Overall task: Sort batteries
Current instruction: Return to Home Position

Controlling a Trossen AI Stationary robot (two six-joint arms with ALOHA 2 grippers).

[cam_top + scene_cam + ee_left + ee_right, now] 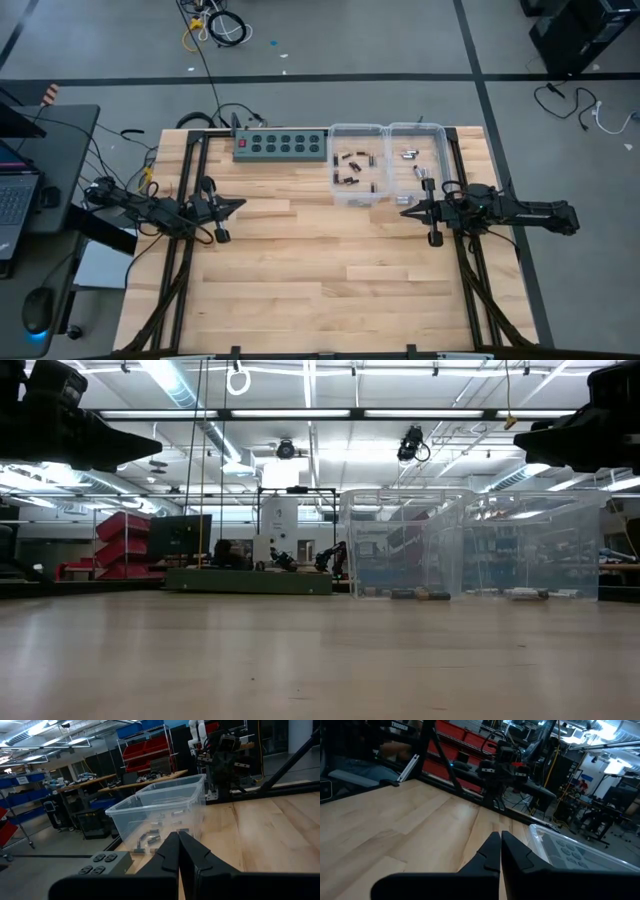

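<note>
Left hand [241, 205] and right hand [404, 211] are held empty, fingers pressed together, above the bench [300, 285], the former well apart from the transparent bins [356, 127], the latter just beside them, where the batteries [350, 168] are gathered, judged light, rigid, slick and roll-prone, best pinched across the barrel.

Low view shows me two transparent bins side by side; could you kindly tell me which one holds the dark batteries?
Observer: From above, the dark batteries lie in the left bin, the one nearer the green power strip.
Operator: Thank you. And the other bin?
Observer: The right bin holds the silvery batteries.
Operator: Are the grippers carrying anything?
Observer: No. The wrist views show the left gripper and the right gripper shut, holding nothing.
</note>
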